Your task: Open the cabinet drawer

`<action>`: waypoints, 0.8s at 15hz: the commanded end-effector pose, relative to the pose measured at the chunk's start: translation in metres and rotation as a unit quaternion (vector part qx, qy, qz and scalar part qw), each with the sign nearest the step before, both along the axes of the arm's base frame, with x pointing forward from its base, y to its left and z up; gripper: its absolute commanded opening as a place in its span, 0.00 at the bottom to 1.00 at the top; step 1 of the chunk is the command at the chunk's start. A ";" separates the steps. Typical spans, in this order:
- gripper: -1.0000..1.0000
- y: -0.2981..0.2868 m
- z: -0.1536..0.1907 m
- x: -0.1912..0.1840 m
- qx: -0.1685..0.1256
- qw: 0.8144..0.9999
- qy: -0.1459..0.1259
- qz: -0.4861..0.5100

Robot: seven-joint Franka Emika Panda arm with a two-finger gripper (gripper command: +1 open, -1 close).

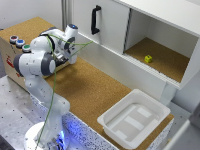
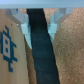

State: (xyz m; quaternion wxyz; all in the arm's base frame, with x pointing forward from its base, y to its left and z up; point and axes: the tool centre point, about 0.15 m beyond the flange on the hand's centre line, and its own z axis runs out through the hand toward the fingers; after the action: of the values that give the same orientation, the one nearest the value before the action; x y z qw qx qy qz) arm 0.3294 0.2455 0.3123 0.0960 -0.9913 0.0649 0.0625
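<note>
A white tub (image 1: 134, 118) sits on cork; a yellow cube (image 1: 148, 59) lies inside the cabinet.

The exterior view looked down from high up and at a distance, taking in the arm (image 1: 42, 65), the cork counter (image 1: 95, 90) and the white cabinet (image 1: 150, 30). The wrist view sat very close, facing down between 2 claw fingers (image 2: 21, 19) onto cork and a dark strip (image 2: 41, 50). Both views shared the cork counter.
</note>
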 end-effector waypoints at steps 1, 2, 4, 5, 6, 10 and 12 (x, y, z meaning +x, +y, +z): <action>0.00 -0.052 -0.057 0.024 -0.012 0.999 0.010 -0.029; 0.00 -0.060 -0.058 0.024 -0.014 0.999 0.011 -0.034; 0.00 -0.077 -0.062 0.025 -0.022 0.999 0.016 -0.043; 0.00 -0.085 -0.064 0.025 -0.026 0.998 0.018 -0.047; 0.00 -0.094 -0.065 0.026 -0.028 0.998 0.020 -0.053; 0.00 -0.117 -0.065 0.031 -0.036 0.996 0.020 -0.077; 1.00 -0.124 -0.063 0.032 -0.039 0.996 0.026 -0.082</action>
State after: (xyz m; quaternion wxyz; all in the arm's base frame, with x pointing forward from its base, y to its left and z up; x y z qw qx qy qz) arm 0.3335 0.1735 0.3100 0.0619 -0.9896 0.1126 0.0648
